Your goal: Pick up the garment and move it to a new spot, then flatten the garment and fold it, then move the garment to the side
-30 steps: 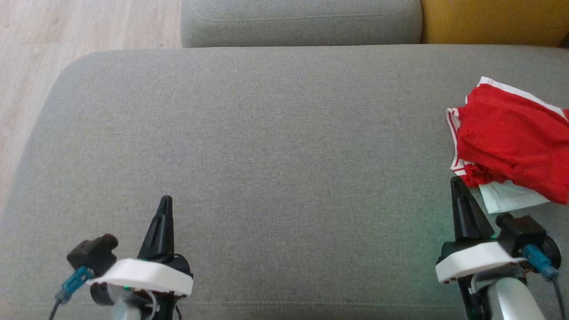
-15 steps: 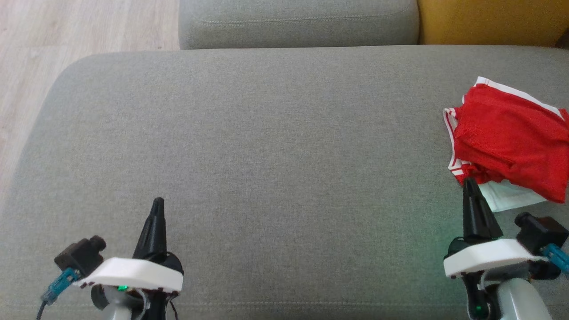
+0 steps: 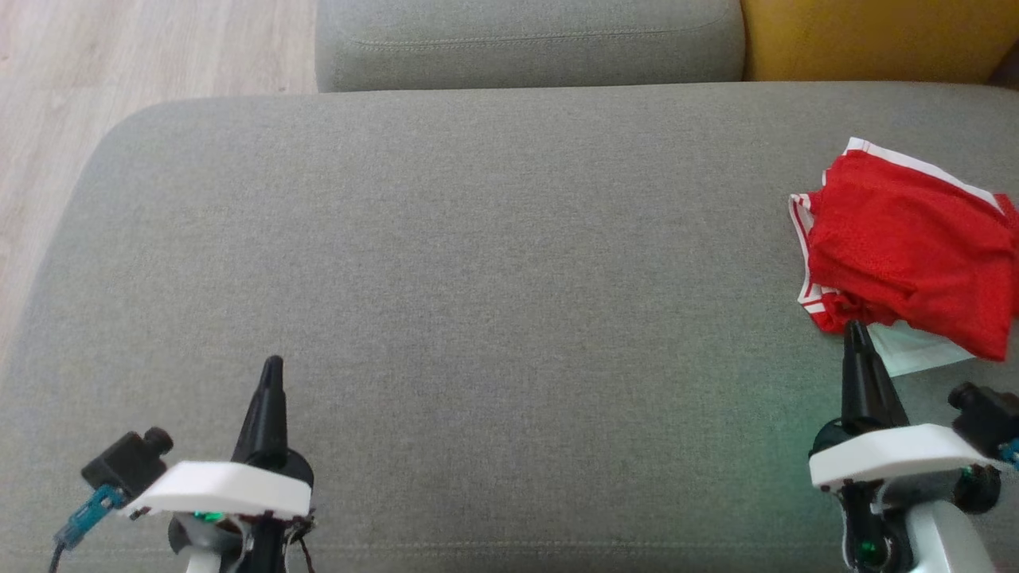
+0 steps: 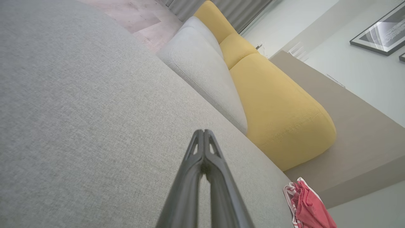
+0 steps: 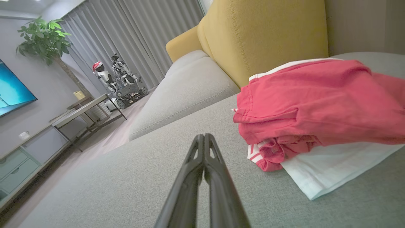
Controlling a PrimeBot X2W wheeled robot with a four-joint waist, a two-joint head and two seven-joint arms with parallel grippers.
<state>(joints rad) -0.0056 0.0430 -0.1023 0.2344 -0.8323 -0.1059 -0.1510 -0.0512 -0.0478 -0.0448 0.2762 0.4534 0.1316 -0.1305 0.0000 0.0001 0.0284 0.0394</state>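
Our right gripper (image 3: 854,328) has edged rightward, now just beside the crumpled red garment (image 3: 907,247); both pincers closed, left gripper (image 3: 272,364) over wide woven grey cushion (image 3: 478,263).

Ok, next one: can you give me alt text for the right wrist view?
A red garment with white trim lies in a loose heap on the grey sofa seat, white fabric showing beneath it, just right of and beyond the right gripper, whose two dark fingers are shut together and empty. A yellow cushion rises behind the garment.
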